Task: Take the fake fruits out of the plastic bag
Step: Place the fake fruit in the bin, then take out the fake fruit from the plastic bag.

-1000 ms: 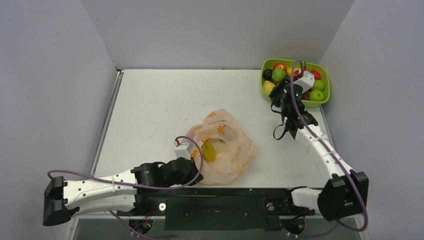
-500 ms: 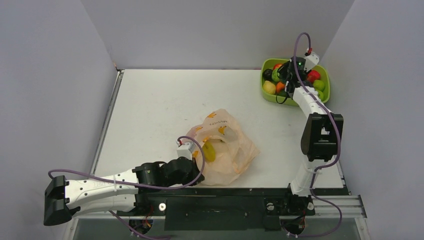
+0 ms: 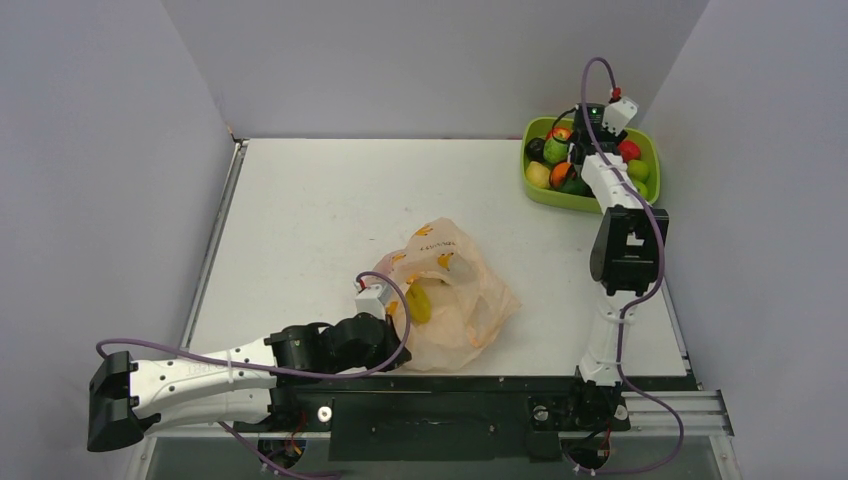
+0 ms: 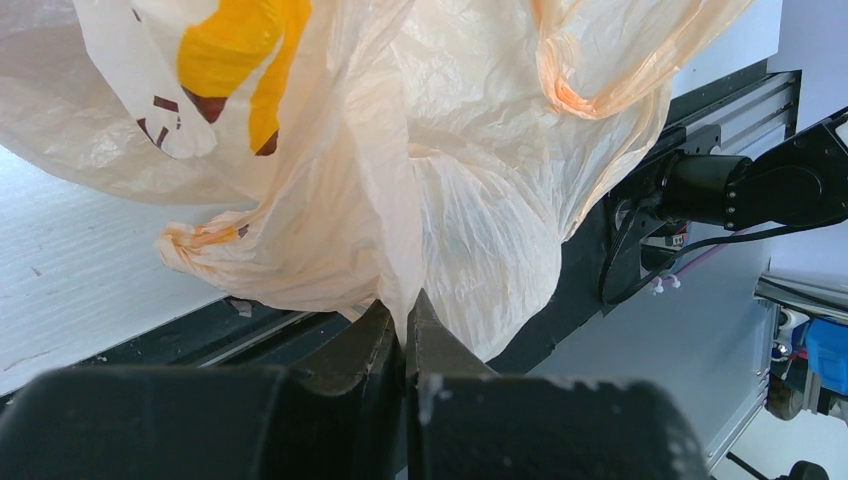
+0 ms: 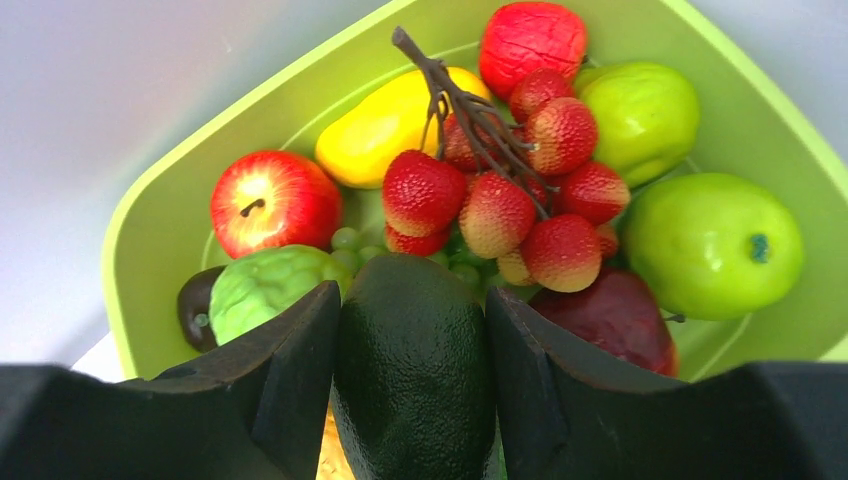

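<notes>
Our left gripper (image 4: 405,325) is pinched shut on the bag (image 3: 460,290), which lies near the table's (image 3: 300,200) front edge. Our right gripper (image 5: 412,330) clamps a dark avocado (image 5: 410,410) above the tray (image 5: 150,200) of fruits (image 5: 500,210).

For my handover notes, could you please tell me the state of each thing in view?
plastic bag: crumpled, one fold pinched.
left gripper: shut on the plastic bag.
yellow-green fruit: inside the bag.
right gripper: shut on the dark green fruit.
dark green fruit: held over the tray.
tray: holds many fruits.
</notes>
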Controlling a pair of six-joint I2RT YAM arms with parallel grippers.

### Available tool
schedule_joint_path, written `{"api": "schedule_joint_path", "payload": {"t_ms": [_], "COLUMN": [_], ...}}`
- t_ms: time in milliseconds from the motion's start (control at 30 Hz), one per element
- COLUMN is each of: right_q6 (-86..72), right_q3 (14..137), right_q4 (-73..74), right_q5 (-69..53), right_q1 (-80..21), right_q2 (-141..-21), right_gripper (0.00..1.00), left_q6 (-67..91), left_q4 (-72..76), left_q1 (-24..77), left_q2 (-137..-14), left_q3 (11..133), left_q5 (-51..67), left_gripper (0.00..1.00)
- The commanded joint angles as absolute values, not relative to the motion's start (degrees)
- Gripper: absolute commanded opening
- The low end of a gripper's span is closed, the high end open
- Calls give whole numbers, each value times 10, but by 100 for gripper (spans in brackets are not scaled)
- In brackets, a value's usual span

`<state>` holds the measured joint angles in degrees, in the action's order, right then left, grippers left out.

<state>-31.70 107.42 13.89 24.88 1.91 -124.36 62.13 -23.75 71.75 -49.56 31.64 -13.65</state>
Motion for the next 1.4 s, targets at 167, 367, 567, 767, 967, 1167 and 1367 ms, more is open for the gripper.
{"api": "schedule_joint_path", "payload": {"t_ms": [167, 367, 567, 767, 967, 1167, 1367], "right_q6": [-261, -238, -239, -284, -301, -315, -334], "right_q3": [1149, 1169, 1142, 998, 835, 683, 583], "right_q4": [193, 220, 239, 205, 151, 127, 124], "right_q5": [284, 253, 263, 233, 201, 179, 165], "right_q1": [29, 27, 6, -51, -128, -229, -345], "right_q2": [-1272, -1261, -1203, -1084, -955, -836, -728], "right_gripper": [49, 68, 70, 69, 68, 68, 68], "left_q6": [605, 602, 607, 608, 609, 612, 616], "left_q4": [-215, -214, -210, -213, -233, -243, -248], "left_q1": [711, 711, 711, 710, 708, 702, 698], "left_q2": [-501, -512, -504, -498, -496, -482, -470], "left_q3": [332, 340, 336, 337, 335, 317, 312], "left_q5": [-134, -129, -131, -139, -146, -151, -148], "left_gripper": [0, 0, 0, 0, 0, 0, 0]}}
